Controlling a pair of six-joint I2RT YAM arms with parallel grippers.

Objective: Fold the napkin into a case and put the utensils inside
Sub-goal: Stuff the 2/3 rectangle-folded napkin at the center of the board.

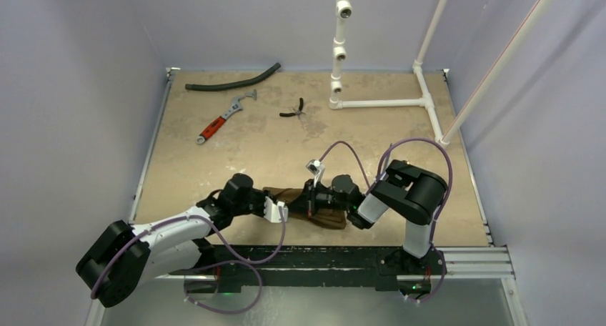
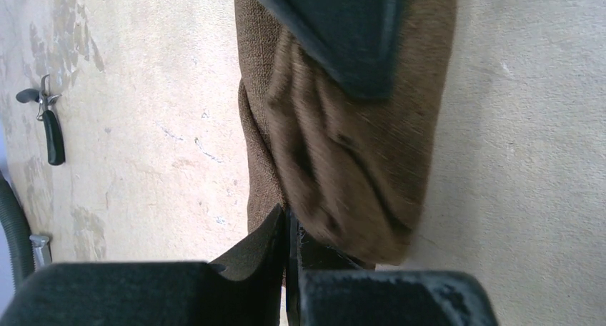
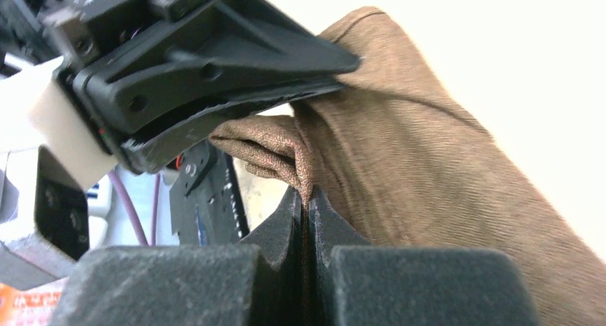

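Wrench, pliers, hose (well behind napkin)

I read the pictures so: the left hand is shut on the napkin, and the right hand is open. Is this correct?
Not quite. The right hand is not open: it is shut, pinching a fold of the napkin, as the right wrist view shows. The left hand is indeed shut on the napkin.
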